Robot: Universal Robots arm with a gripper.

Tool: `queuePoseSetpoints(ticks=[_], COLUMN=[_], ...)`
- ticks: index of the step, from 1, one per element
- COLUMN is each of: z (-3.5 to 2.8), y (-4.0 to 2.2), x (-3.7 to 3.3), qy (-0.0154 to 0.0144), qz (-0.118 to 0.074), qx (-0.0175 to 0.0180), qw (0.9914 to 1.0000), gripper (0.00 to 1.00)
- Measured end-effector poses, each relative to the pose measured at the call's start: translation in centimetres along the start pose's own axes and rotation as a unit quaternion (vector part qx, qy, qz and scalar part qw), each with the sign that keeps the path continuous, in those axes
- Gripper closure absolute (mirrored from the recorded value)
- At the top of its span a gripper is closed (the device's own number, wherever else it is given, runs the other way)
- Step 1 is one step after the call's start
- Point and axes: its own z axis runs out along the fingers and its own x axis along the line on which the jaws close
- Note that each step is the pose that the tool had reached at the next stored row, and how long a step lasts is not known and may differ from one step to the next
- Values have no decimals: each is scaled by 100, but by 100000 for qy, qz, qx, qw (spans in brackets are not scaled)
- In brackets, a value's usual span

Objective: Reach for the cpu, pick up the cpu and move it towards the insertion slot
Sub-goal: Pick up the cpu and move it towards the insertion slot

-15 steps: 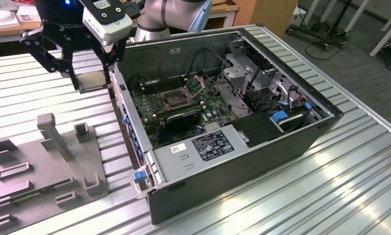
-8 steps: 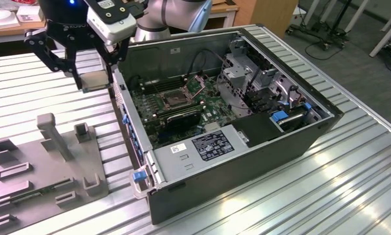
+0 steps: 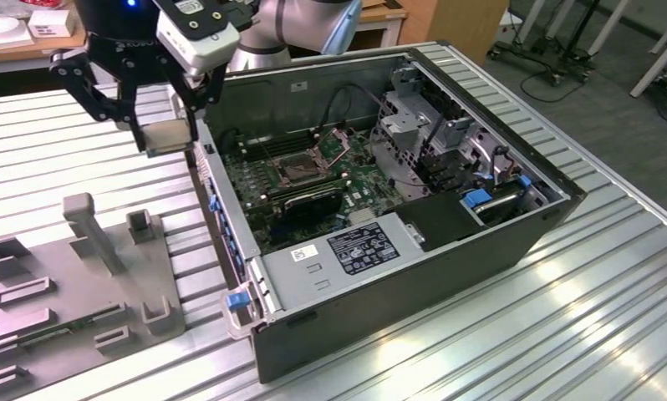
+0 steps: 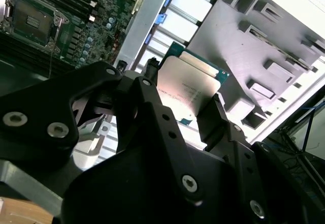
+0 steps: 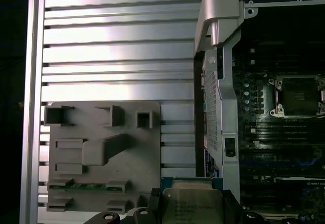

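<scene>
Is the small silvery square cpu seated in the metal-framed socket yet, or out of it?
Out. The silvery square cpu sits clamped in the black gripper beside the case; the metal-framed socket shows empty.

Ribbed metal table (image 3: 601, 292) carries computer case (image 3: 423, 276) and fixture plate (image 3: 43, 309).

Print shows as dark lines on the cpu's (image 4: 190, 87) metal face in both wrist views and as rows on the white and black labels (image 3: 356, 248) atop the power supply in the exterior view, but seemingly none of it can be read.
</scene>
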Motion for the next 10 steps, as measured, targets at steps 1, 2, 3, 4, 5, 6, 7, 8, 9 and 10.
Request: queuePoseSetpoints(ticks=[1,2,3,4,5,6,7,8,9,10], z=[0,0,0,0,0,0,0,0,0,0], y=[0,0,0,0,1,1,1,1,1,1], x=[-6,-13,-21,-29,-37,-44,-51,-58,-64,-71], qy=[-3,2,1,0,1,1,1,0,-1,0], qz=[1,0,0,1,-1,3,3,3,0,-2], qx=[-4,0,-1,0,-1,0,0,-2,-3,1], qw=[100000,100000,100000,100000,100000,100000,100000,100000,100000,100000], gripper=[45,45,45,45,45,45,45,45,45,45])
